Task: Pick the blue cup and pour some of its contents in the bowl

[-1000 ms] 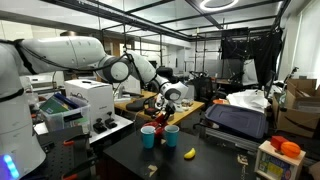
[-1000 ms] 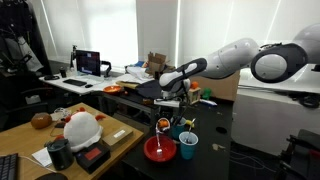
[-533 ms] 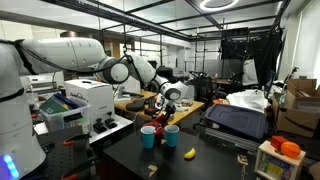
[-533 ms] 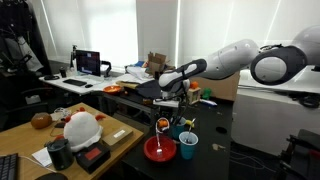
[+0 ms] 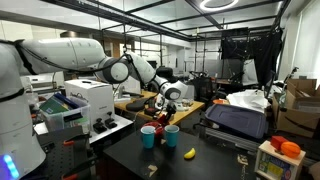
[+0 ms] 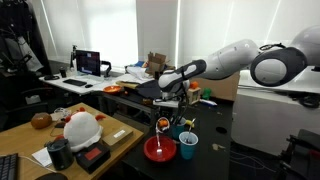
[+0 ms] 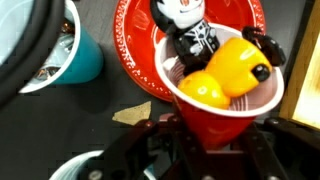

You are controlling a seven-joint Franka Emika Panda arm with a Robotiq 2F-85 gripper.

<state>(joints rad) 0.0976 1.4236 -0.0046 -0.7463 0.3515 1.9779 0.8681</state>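
so my fingers [image 7: 212, 142] are clamped on a red cup [image 7: 215, 100] hanging over the red bowl [image 7: 135, 50], while the blue cup [image 7: 62, 48] stands on the surface [image 7: 100, 100] just beside that bowl. wrong cup gets poured. it's thin smooth plastic, tapered, holding glossy rounded yellow toys [image 7: 235, 65]; the black-and-white figure [image 7: 185, 30] might be in it too. overtip and everything tumbles past the shallow rim.

Nothing I can see has changed in the last second; my claw [image 7: 205, 150] and the red cup [image 7: 228, 118] it grips sit unmoved.
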